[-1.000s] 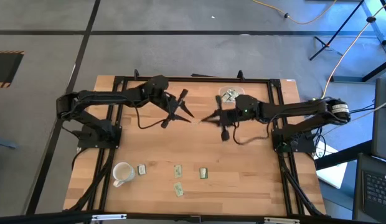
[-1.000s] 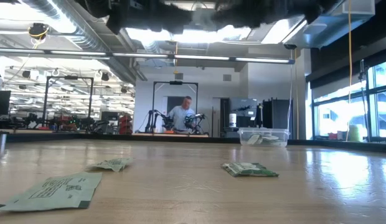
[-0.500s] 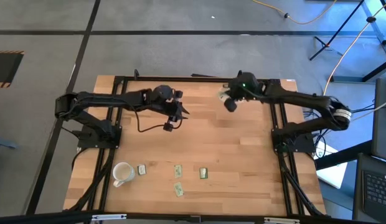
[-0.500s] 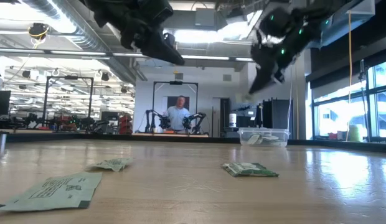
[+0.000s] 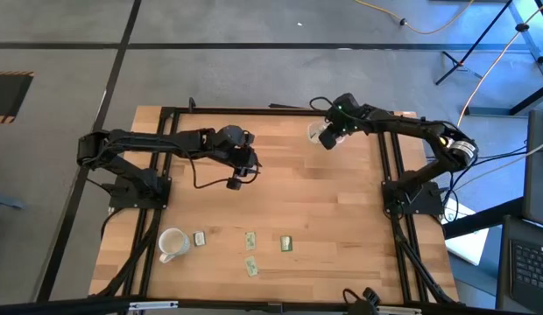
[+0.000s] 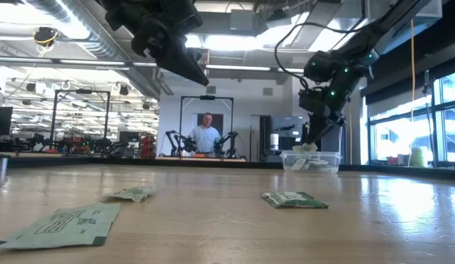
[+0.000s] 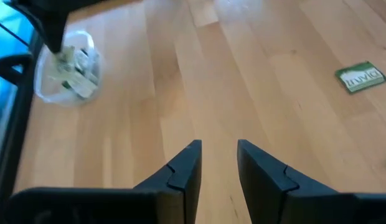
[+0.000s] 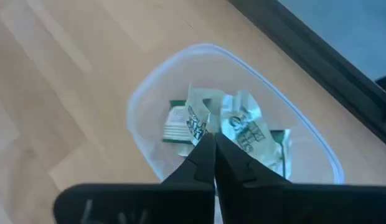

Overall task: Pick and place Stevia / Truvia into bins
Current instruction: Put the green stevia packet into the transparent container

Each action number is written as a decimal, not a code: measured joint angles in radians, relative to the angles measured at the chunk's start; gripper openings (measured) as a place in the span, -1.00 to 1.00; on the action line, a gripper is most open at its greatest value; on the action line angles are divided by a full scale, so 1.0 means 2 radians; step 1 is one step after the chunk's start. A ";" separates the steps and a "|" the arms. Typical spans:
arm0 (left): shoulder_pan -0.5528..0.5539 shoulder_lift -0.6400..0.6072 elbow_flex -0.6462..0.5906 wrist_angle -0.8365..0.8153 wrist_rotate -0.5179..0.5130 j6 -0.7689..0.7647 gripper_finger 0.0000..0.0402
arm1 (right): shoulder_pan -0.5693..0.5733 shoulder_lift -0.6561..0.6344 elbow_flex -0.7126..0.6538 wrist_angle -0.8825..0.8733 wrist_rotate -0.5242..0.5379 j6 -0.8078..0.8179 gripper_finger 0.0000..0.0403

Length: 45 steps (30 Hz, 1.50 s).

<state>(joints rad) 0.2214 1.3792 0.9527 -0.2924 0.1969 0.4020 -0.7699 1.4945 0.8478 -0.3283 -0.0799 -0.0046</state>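
Note:
The clear tub (image 5: 320,131) stands near the table's far right edge with several green-and-white sachets (image 8: 243,124) in it. My right gripper (image 8: 213,140) hangs over the tub (image 6: 310,161), pointing down into it, shut on one sachet. My left gripper (image 7: 218,155) is open and in the air over the middle of the table (image 5: 241,168), touching nothing. Several more sachets lie flat near the near edge (image 5: 250,239) (image 5: 286,243) (image 5: 199,238). In the low view they show in front (image 6: 293,199) (image 6: 66,224). My right gripper pinches a pale sachet (image 8: 197,123) between its two fingertips, coming from above and pointing down. The sachet stands up at the tips just over the other sachets in the tub (image 8: 292,149). In the low view it shows as a pale scrap (image 6: 305,148) at the tub's rim.
A white handled mug (image 5: 171,243) stands at the near left, beside the loose sachets. A black frame runs along the table's edges (image 5: 254,111). Bare wood lies between the arms (image 5: 289,192). A person (image 6: 206,136) stands in the room beyond the table.
My right gripper has left the middle of the table, where it faced my left gripper, swung toward the far right edge, and come down over the tub. My left gripper has drawn back slightly toward the table's left and tipped downward.

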 joint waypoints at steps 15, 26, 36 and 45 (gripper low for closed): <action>-0.055 0.000 0.000 -0.036 0.003 0.002 -0.44 | -0.009 0.001 0.001 0.002 0.023 0.001 -0.55; -0.150 0.051 0.000 -0.031 0.002 -0.026 -0.52 | 0.059 -0.044 0.034 0.013 0.015 -0.033 -0.45; -0.204 0.063 0.000 -0.043 -0.095 -0.108 -0.53 | 0.186 -0.065 0.034 0.011 0.017 -0.039 -0.44; -0.242 0.064 0.000 -0.035 -0.129 -0.165 -0.52 | 0.290 -0.065 0.034 0.002 0.084 -0.039 -0.44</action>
<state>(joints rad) -0.2632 1.5066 0.9531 -0.3617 -0.0611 0.0710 -0.1894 1.3639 0.9150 -0.3252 0.0871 -0.0828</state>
